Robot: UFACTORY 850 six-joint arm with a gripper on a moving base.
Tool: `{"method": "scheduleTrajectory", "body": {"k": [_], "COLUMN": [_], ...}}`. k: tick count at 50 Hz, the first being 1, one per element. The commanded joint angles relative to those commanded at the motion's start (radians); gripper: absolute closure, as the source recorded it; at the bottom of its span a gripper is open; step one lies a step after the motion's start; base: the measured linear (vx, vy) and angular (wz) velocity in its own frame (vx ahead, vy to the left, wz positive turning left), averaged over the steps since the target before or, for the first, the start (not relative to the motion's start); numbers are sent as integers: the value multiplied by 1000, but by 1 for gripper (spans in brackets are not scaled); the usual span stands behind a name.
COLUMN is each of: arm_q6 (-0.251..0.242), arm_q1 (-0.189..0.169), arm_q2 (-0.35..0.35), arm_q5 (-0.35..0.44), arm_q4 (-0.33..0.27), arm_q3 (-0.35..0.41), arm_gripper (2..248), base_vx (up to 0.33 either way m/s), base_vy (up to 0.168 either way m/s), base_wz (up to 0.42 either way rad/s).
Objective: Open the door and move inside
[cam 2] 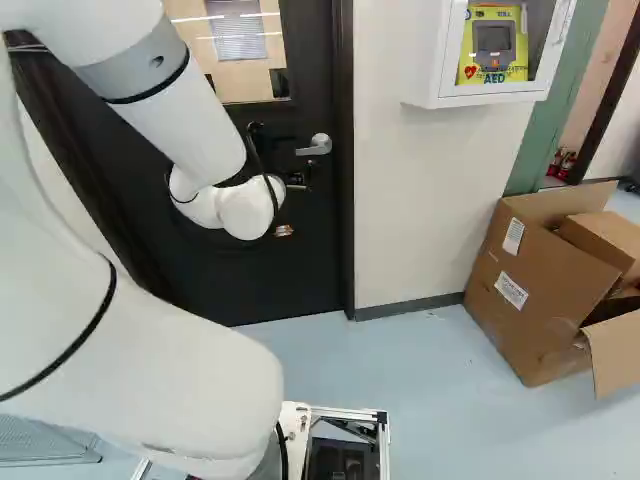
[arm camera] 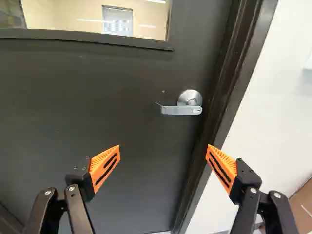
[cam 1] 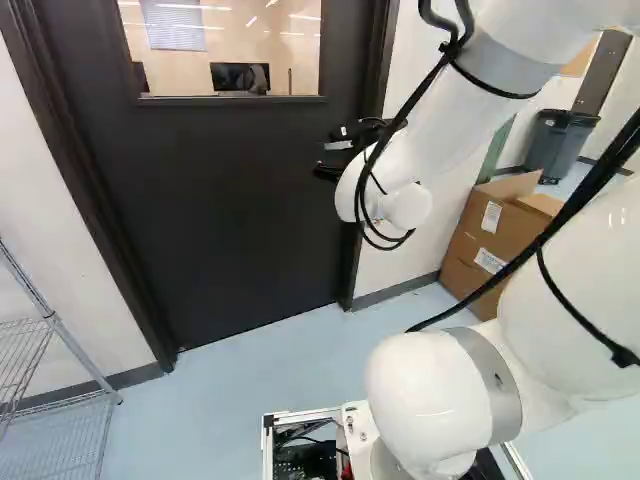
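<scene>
The door [cam 1: 240, 200] fills the upper middle of the left base view, with its window [cam 1: 220, 50] in the upper part; a rack [cam 1: 62, 325] stands on the floor at lower left, and a bin [cam 1: 560, 145] at upper right, behind boxes [cam 2: 540, 310]. In the right base view, the handle [cam 2: 315, 146] is on the door at upper middle, and a cabinet [cam 2: 428, 60] hangs at upper right.

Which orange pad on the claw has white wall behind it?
The pad on the door frame's side, though its tip overlaps the frame; the other pad has only dark door behind it.
</scene>
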Motion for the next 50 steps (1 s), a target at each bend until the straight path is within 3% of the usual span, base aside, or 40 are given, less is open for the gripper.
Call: {"method": "scheduleTrajectory", "body": {"k": [16, 50], "arm_q6": [0, 0], "arm_q1": [0, 17], "arm_q2": [-61, -241], "arm_q5": [0, 0], "arm_q4": [-40, -42], "arm_q3": [-91, -271], "arm_gripper": [3, 3], "base_vx": [0, 0], "base_vy": [0, 0], "base_wz": [0, 0]}}
